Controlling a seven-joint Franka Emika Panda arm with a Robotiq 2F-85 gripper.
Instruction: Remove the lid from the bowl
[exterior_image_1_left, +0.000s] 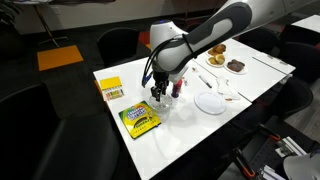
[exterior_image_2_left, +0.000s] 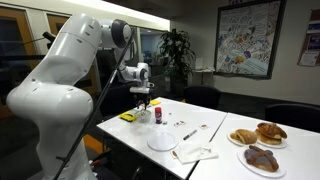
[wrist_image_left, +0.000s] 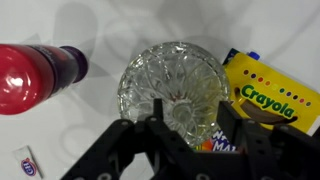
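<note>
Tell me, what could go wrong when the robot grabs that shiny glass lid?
1. The lid and the bowl are both clear, and they are hard to tell apart in the wrist view. The end effector might pinch both and lift the bowl too.
2. The red bottle stands close beside the bowl, so a sideways move could knock it over.
3. The crayon box lies close on the other side, so a finger might bump it.

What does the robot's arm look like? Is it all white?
Mostly white: the arm has fat, rounded, shiny segments with dark joints. The gripper at its tip is black, with black fingers, and thin dark cables hang beside the wrist.
</note>
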